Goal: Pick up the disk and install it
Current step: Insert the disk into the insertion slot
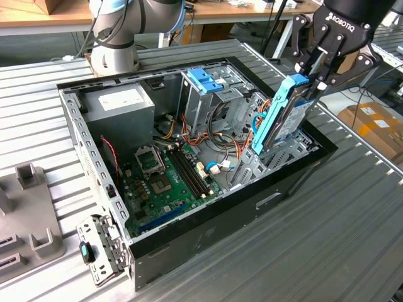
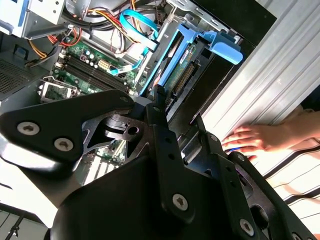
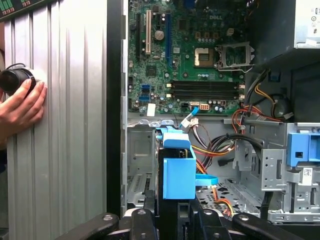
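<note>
Black metal tool (image 1: pixel 313 80) pinching flat silver disk (image 1: pixel 288 119) by light-blue plastic rails, tilted in open steel case (image 1: pixel 208 234).

Light-blue-railed disk (image 1: pixel 283 116), green motherboard (image 1: pixel 160 182), black end effector (image 1: pixel 318 77), ribbed silver table (image 1: pixel 352 239), seemingly orange cables (image 3: pixel 217 149)

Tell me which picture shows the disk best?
The exterior view: the disk stands tilted in the case, its long side showing. The first wrist view shows its blue end; the second wrist view, one edge.

Blue-railed disk (image 1: pixel 284 116), on edge, tilted, half in case (image 1: pixel 264 198).
</note>
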`<state>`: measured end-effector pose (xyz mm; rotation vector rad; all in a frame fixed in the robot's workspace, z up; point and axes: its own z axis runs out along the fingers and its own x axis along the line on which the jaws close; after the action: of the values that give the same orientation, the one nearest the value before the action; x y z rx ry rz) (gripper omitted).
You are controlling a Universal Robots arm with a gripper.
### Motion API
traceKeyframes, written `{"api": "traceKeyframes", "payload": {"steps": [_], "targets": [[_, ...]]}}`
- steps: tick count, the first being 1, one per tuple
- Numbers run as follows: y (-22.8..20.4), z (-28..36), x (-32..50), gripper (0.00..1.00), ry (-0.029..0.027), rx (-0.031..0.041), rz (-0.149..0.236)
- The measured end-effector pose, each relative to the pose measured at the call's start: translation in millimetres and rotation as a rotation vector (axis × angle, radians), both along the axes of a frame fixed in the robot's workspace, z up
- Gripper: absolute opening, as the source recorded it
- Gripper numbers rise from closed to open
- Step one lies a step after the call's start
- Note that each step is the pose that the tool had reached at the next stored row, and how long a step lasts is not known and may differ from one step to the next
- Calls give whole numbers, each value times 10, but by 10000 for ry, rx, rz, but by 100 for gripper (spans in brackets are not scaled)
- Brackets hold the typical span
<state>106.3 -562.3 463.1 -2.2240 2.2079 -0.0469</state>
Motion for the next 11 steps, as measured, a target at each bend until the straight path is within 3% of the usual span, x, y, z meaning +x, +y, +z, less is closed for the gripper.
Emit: {"api": "traceKeyframes", "payload": {"steps": [11], "targets": [[29, -33, 0, 35, 0, 1, 0]]}}
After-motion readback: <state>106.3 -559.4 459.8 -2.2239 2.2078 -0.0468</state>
